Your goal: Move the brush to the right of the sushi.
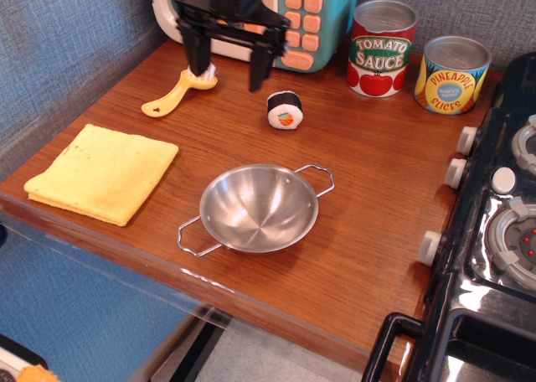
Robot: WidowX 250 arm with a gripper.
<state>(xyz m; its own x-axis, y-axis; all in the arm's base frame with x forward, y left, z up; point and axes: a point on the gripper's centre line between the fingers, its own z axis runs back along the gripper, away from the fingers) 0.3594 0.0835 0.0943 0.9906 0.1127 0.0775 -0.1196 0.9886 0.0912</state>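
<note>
The yellow toy brush [176, 94] lies on the wooden counter at the back left, bristle head toward the back right, heart cutout at the near left end. The sushi [285, 110] sits to its right, black wrap with an orange and green centre. My black gripper [227, 74] hangs open above the counter between them. Its left finger [197, 58] is just over the brush's bristle head and partly hides it. Its right finger [258, 70] is left of the sushi. The gripper holds nothing.
A steel bowl [259, 208] with wire handles sits at the front centre. A folded yellow cloth [104, 172] lies at the left front. A tomato sauce can [381, 49] and a pineapple can [452, 74] stand at the back right. A toy microwave [314, 18] is behind, a toy stove [502, 223] at the right.
</note>
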